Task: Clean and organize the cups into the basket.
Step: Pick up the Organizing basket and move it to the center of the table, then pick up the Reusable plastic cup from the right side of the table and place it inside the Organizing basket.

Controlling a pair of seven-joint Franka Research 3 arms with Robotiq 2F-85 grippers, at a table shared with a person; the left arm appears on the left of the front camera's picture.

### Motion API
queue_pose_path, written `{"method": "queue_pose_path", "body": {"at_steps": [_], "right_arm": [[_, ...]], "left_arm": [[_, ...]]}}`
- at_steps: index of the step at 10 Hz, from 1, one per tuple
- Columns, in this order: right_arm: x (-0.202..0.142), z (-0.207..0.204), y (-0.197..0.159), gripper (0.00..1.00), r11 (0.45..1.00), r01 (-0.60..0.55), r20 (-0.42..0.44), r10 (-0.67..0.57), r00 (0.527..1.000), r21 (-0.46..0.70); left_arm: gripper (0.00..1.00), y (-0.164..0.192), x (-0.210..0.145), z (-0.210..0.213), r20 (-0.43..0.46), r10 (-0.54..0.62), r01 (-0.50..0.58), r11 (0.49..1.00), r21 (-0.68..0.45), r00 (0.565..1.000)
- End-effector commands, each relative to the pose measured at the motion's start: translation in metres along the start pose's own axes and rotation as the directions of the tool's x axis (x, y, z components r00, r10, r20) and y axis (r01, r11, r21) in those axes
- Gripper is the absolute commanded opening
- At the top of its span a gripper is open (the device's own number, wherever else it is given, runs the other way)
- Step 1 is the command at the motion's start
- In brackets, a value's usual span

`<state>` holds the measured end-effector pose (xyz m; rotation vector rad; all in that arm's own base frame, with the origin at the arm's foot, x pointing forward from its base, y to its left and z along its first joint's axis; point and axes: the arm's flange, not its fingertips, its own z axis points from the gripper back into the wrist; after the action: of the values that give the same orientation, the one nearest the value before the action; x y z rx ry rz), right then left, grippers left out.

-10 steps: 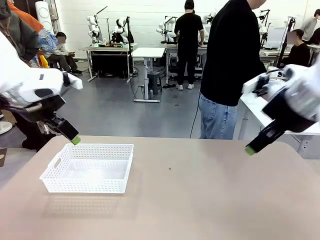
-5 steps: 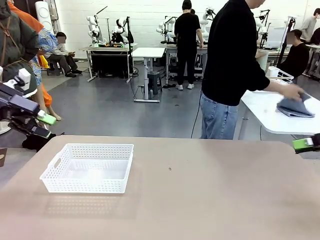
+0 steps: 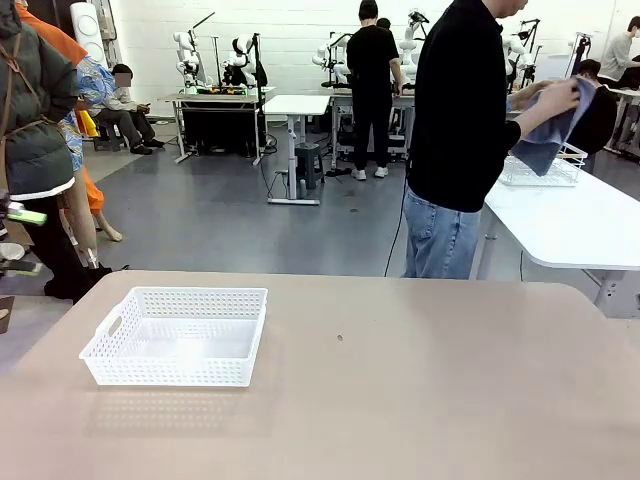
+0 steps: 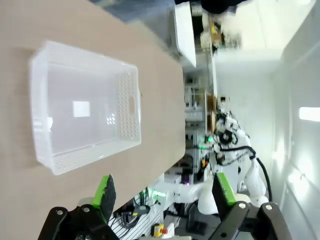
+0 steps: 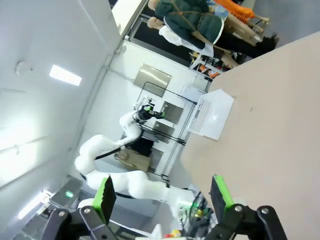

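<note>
The white perforated basket stands on the left part of the tan table with nothing in it. The cups are out of view. At the picture's left edge, off the table, my left gripper peeks in. In the left wrist view my left gripper is open, its green pads wide apart, looking down at the basket from a distance. My right gripper is open too, high above the table, with the basket small and far off.
A person in a black top stands at the table's far side, turned to a white side table and holding up a blue-grey cloth. A white wire rack sits on that side table.
Both arms have drawn back from over the table to the sides, the right one leaving the front view. The person has lifted the cloth off the side table.
</note>
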<state>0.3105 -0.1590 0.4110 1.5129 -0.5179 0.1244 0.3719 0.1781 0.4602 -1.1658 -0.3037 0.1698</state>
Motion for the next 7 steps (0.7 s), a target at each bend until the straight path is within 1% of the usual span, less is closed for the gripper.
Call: {"method": "queue_pose_path", "body": {"at_steps": [1,2,3,4,7], "right_arm": [[-0.011,0.031,0.01,1.0,0.998,0.007,-0.048,-0.01,0.999,-0.06],[-0.021,0.049,0.017,1.0,0.996,0.008,-0.064,-0.014,0.998,-0.093],[-0.032,0.063,0.023,1.0,0.994,0.026,-0.123,-0.039,0.992,-0.108],[-0.042,0.081,0.03,1.0,0.99,0.03,-0.108,-0.044,0.993,-0.137],[-0.067,0.123,0.042,1.0,0.986,0.001,0.038,0.006,0.999,-0.165]], "left_arm": [[1.0,-0.001,-0.005,0.03,0.068,0.015,-0.014,1.0,-0.018,0.998],[1.0,0.004,-0.012,0.05,0.102,0.022,-0.02,1.0,-0.021,0.995],[1.0,0.008,-0.019,0.068,0.132,0.025,-0.024,1.0,-0.014,0.991],[1.0,0.01,-0.024,0.083,0.158,0.029,-0.03,1.0,0.003,0.987],[1.0,0.011,-0.04,0.104,0.21,0.041,-0.045,0.999,0.014,0.977]]}}
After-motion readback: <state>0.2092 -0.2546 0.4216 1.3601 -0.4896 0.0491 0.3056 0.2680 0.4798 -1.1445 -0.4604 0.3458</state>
